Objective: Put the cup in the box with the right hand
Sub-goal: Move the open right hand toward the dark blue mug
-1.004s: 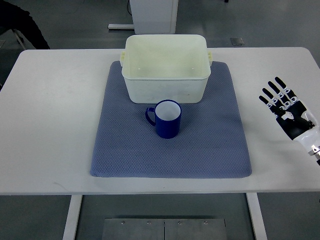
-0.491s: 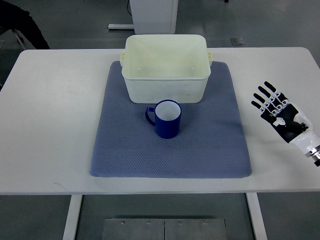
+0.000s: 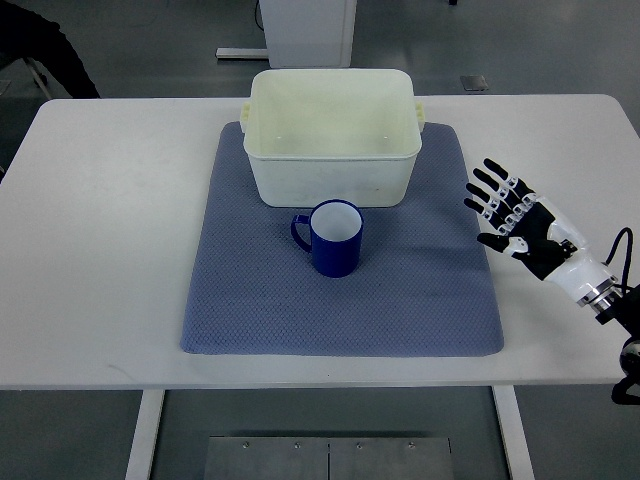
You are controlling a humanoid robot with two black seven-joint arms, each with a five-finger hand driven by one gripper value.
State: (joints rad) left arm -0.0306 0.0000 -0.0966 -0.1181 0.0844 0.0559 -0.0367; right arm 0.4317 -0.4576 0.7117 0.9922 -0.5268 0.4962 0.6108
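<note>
No brand, label or legible writing was found on anything in the top view.

At the upper left corner a dark shape [image 3: 40,50], cut off by the frame, was noted beyond the counter [image 3: 100,250]; what it was could not be made out. The white counter was seen to carry a blue-grey mat [image 3: 400,300] laid near its middle.

On the mat, the blue cup [image 3: 335,238] was recorded upright, white inside, its handle turned to the picture's left. It stood just in front of the box [image 3: 333,140], close to the near wall but outside it; whether the two touched could not be told. The cream box sat at the mat's far edge, open-topped, with nothing seen inside.

Farther right, the right hand [image 3: 515,225] was noted at the mat's right edge, fingers [image 3: 490,185] spread and released, nothing held, well apart from the cup. Its forearm was cut off at the picture's right edge, where a dark cable [image 3: 622,250] was partly seen.

Beyond the counter, a white cabinet base [image 3: 305,30] was cropped by the top edge.
</note>
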